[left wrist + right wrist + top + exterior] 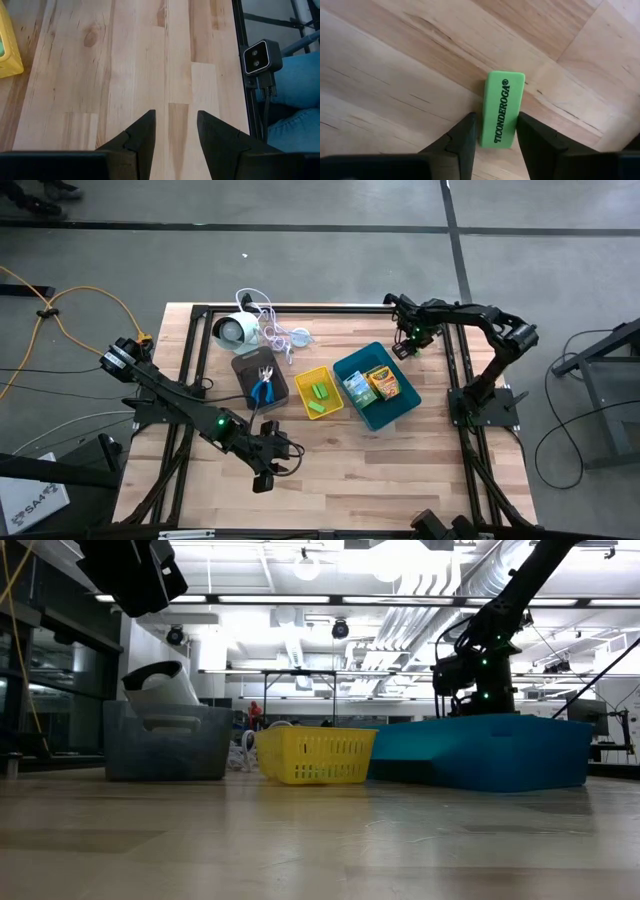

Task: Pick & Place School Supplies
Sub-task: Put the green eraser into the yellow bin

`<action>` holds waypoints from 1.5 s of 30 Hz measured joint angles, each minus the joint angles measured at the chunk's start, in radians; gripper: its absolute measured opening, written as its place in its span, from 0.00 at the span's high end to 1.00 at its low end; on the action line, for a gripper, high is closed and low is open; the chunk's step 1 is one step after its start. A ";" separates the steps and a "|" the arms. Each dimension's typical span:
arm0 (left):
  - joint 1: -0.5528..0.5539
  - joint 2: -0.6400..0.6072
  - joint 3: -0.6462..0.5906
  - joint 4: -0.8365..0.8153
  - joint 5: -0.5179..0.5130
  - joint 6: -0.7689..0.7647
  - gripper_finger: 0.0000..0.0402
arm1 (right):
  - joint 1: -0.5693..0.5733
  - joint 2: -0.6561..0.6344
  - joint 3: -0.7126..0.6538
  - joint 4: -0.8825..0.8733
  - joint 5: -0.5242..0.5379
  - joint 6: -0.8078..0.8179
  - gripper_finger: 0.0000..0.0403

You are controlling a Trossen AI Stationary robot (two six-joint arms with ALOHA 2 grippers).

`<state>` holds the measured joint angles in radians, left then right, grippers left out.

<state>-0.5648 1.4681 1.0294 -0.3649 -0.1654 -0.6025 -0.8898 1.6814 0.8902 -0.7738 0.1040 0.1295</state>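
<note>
At the far right corner of the worktop (340, 480), my right pincer (494, 131) is lowered over a bright-green block (503, 108) printed "TICONDEROGA". The block lies flat on the wood, its near end between my two fingers (464, 135). Both fingers stand just beside its long sides; I cannot tell whether they press it or leave a slight gap, so the grip is not confirmed. In the high view this pincer (407, 343) sits just behind the blue tray (405, 406).

My left pincer (174, 137) hovers released over bare wood near the front middle of the worktop, fingers apart with nothing between them.

Remaining supplies:
- Blue tray: a green pack (356, 387) and a yellow-orange pack (385, 383), side by side.
- Yellow tray (330, 373): more green blocks (319, 398).
- Grey tray (245, 366): a blue-handled tool (263, 388).

A white round device (233, 330) with its cord lies behind the grey tray.
</note>
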 joint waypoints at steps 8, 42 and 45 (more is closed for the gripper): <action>0.000 0.000 0.000 0.000 0.000 0.000 0.65 | 0.000 0.000 0.000 0.000 0.000 0.000 0.69; 0.000 0.000 0.000 0.000 0.000 0.000 0.65 | -0.001 0.001 0.029 -0.038 -0.004 -0.003 0.81; 0.000 0.000 0.000 -0.001 0.001 0.000 0.65 | -0.001 0.001 0.063 -0.069 -0.006 -0.003 0.81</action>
<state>-0.5649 1.4681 1.0294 -0.3654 -0.1648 -0.6025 -0.8906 1.6825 0.9535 -0.8426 0.0978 0.1261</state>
